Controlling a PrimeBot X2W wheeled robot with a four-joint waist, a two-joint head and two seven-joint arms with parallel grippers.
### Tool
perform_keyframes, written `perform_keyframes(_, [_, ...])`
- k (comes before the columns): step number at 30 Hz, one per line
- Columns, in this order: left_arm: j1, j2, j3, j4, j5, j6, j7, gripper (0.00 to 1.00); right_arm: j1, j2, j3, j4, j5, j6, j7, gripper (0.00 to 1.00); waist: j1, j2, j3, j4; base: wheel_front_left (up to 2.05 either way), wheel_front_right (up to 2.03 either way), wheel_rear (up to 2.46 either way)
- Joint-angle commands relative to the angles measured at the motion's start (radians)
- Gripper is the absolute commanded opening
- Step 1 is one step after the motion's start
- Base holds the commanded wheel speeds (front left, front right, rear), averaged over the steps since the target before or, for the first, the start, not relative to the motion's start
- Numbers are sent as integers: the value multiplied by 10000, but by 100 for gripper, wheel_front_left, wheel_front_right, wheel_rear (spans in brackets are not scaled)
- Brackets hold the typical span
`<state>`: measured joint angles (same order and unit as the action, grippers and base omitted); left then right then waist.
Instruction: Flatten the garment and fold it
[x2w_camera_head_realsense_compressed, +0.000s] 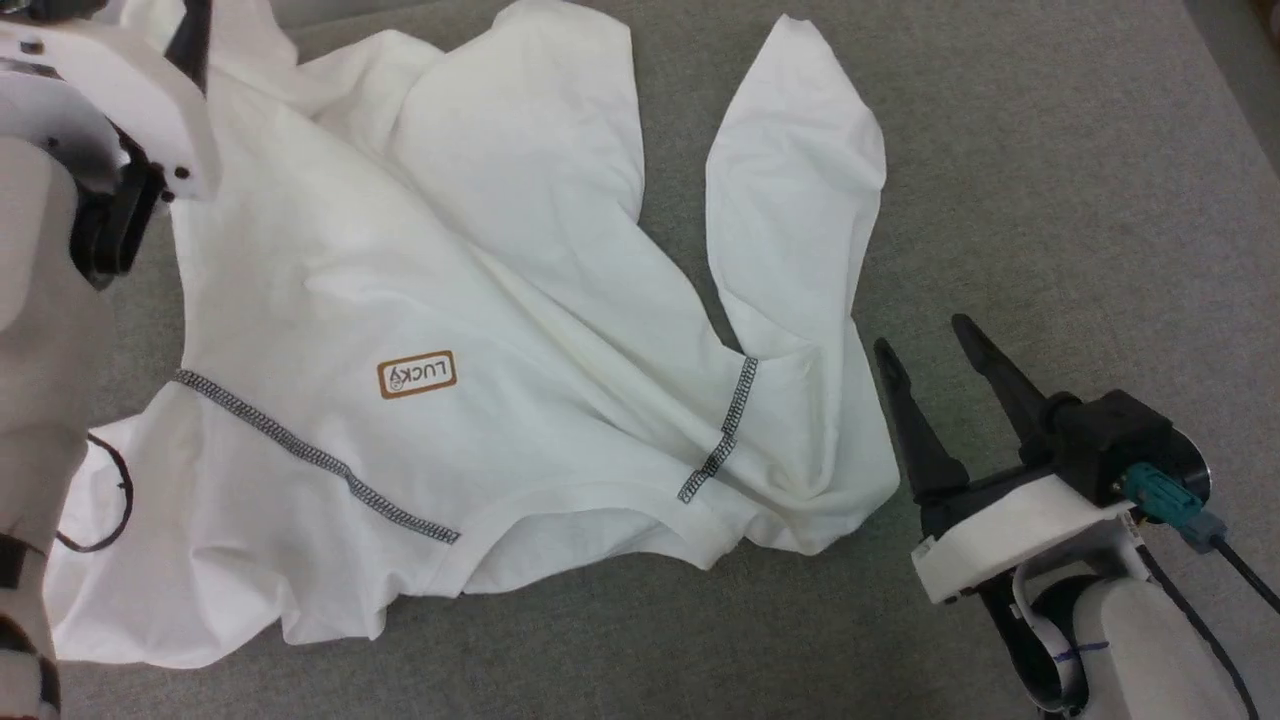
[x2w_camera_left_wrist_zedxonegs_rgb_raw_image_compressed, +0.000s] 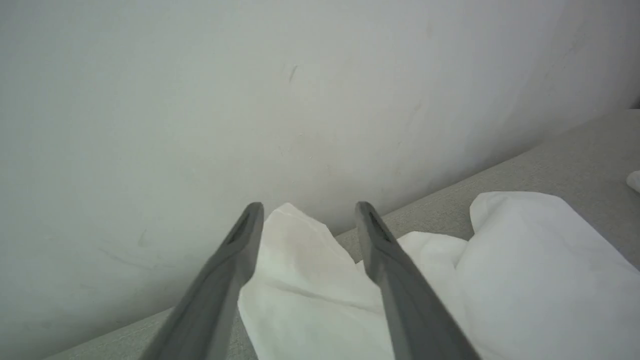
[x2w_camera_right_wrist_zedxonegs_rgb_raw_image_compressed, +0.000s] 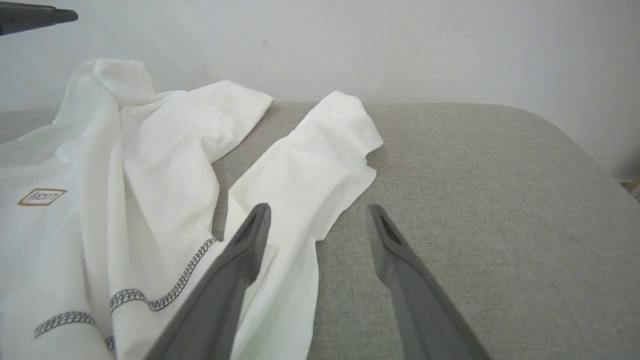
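The garment (x2w_camera_head_realsense_compressed: 450, 300), a white T-shirt with dark zigzag shoulder seams and a small brown "LUCKY" patch (x2w_camera_head_realsense_compressed: 417, 374), lies crumpled on the grey table (x2w_camera_head_realsense_compressed: 1050, 180). One sleeve (x2w_camera_head_realsense_compressed: 795, 160) stretches toward the far side. My left arm (x2w_camera_head_realsense_compressed: 100, 110) hovers over the shirt's far left part. In the left wrist view my left gripper (x2w_camera_left_wrist_zedxonegs_rgb_raw_image_compressed: 309, 209) is open, and a raised peak of the garment (x2w_camera_left_wrist_zedxonegs_rgb_raw_image_compressed: 300, 250) stands between its fingers. My right gripper (x2w_camera_head_realsense_compressed: 925, 338) is open over bare table, just right of the shirt's shoulder; the garment (x2w_camera_right_wrist_zedxonegs_rgb_raw_image_compressed: 150, 175) lies beside its left finger (x2w_camera_right_wrist_zedxonegs_rgb_raw_image_compressed: 250, 240).
A pale wall (x2w_camera_right_wrist_zedxonegs_rgb_raw_image_compressed: 400, 45) runs along the table's far edge. The table's rounded corner (x2w_camera_right_wrist_zedxonegs_rgb_raw_image_compressed: 560, 130) is at the far right, with open grey surface right of the sleeve. A thin black cable (x2w_camera_head_realsense_compressed: 110, 500) loops by my left arm.
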<state>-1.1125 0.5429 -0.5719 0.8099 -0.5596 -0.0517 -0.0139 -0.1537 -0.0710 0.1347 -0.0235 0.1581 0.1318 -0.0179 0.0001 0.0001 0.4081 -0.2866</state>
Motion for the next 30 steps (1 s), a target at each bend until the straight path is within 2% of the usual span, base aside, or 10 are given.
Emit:
perform_keyframes(1, [169, -97, -13, 178, 33, -21, -317, 100, -154, -12, 25, 75, -11, -11, 22, 100, -1, -1, -121, 147, 0, 0, 0])
perform_keyframes(8, [777, -677, 541, 255, -485, 18, -2167, 100, -53, -424, -106, 298, 93, -11, 227, 100, -1, -1, -1100, 978, 0, 0, 0])
perform_keyframes(13, [1792, -915, 1068, -738, -832, 172, -2440, 100, 303, -664, -284, 336, 161, -11, 437, 100, -1, -1, -1812, 1588, 0, 0, 0])
perform_keyframes(14, [2632, -975, 1216, -1491, -889, 262, -2465, 100, 558, -725, -432, 337, 202, -11, 523, 100, -1, -1, -2135, 1909, 0, 0, 0])
perform_keyframes(19, [5311, -1119, 1359, -3634, -1085, 721, -2474, 100, 1274, -698, -844, 213, 297, -11, 683, 100, -1, -1, -2691, 2591, 0, 0, 0])
perform_keyframes(22, [6903, -1060, 907, -4869, -1013, 1073, -2158, 100, 1601, -639, -1063, 110, 349, -11, 748, 100, -1, -1, -2810, 2860, 0, 0, 0])
perform_keyframes(25, [8199, -955, 292, -6005, -999, 1245, -1475, 100, 1758, -582, -1137, 33, 371, -11, 823, 100, -1, -1, -2811, 3003, 0, 0, 0])
perform_keyframes(30, [9188, -665, -640, -7044, -674, 1337, -507, 100, 1863, -538, -1222, -36, 383, -11, 909, 100, -1, -1, -2751, 3196, 0, 0, 0])
